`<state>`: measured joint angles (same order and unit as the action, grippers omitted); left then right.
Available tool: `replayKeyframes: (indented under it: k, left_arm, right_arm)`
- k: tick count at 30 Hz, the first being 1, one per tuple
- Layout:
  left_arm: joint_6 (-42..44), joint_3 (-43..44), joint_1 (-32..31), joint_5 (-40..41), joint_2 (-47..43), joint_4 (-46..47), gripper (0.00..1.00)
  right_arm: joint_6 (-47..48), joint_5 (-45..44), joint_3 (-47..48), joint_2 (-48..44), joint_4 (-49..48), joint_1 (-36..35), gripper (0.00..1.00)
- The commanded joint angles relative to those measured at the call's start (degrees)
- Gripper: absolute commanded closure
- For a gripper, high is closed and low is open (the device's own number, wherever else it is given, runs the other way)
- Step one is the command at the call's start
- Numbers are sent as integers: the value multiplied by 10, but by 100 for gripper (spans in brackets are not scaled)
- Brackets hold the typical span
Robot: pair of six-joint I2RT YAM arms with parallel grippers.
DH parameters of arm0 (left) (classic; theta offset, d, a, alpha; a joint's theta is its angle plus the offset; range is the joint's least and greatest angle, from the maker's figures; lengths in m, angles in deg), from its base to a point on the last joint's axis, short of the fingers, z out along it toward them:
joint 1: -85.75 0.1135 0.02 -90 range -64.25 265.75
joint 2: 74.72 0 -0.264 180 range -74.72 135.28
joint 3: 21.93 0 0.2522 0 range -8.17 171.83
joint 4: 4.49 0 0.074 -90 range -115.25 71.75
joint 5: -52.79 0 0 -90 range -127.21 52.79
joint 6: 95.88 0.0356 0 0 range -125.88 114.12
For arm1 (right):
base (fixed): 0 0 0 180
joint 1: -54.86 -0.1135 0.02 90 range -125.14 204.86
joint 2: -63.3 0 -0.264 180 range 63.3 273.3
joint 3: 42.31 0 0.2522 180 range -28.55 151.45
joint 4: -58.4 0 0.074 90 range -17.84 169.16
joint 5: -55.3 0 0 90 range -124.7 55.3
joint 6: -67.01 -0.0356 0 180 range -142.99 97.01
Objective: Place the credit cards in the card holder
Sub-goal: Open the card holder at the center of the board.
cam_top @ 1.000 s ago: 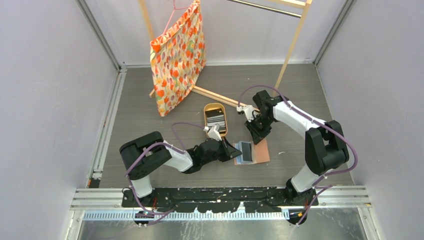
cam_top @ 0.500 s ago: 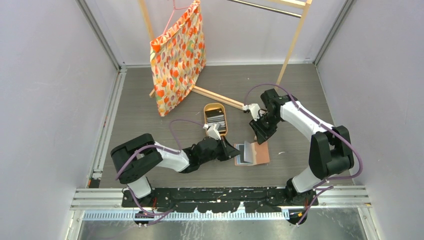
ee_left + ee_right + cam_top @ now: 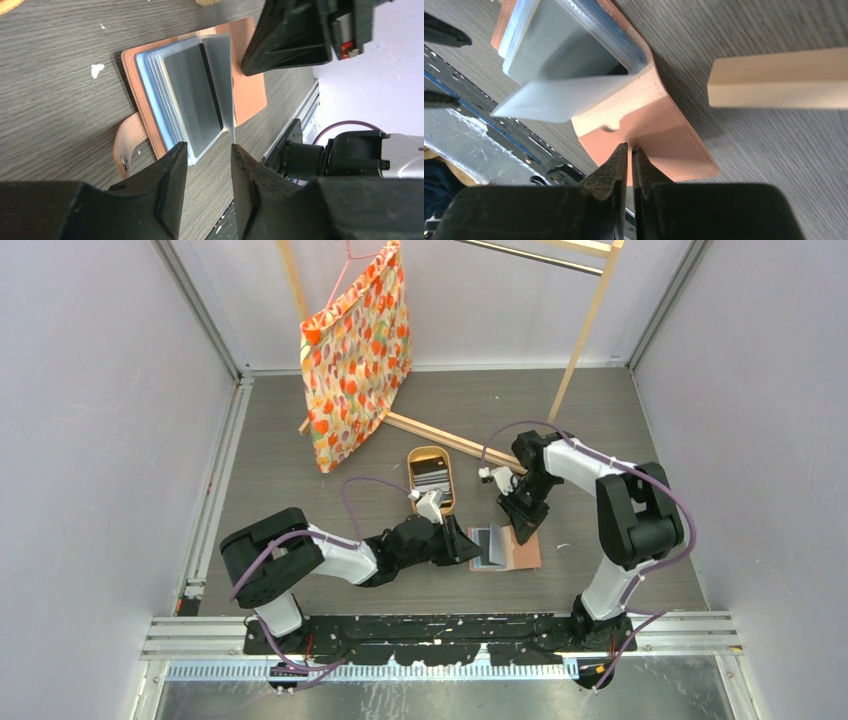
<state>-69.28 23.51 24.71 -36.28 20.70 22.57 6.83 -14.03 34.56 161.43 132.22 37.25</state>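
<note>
**Position.** The holder [image 3: 522,552] lies open on the desk [image 3: 300,490] between the two hands. More cards [image 3: 432,478] sit in the tray [image 3: 413,465] just behind it.

**Left hand** [image 3: 470,545]: fingers apart, nothing between them, pointed at the open sleeves.

**Right hand** [image 3: 522,523]: fingers almost together, tips at the salmon cover, not pinching it. Whether they press it or stay just above it cannot be told.

**Step in hand (judged):** turning over a sleeve page of the holder. To do it well:
- Pin the cover flat.
- Turn the page squarely over until it lies flat.
- Avoid catching the neighbouring sleeves.

**Views compared.**
- The left wrist view shows a grey card [image 3: 192,95] that appears to lie inside a clear sleeve, and the snap tab [image 3: 127,142]. The top view resolves neither.
- All three views show one sleeve standing up from the stack.
</note>
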Motion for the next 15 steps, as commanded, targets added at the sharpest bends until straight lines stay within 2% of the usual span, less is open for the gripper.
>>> replayKeyframes:
  k: [1,15]
  left_arm:
    - [18,18,1,-26,8,12,60]
    - [-11,36,-5,-52,69,59,57]
  right_arm:
    - [-16,9,9,27,5,-22,88]
    - [-52,-16,7,79,-30,-59,93]
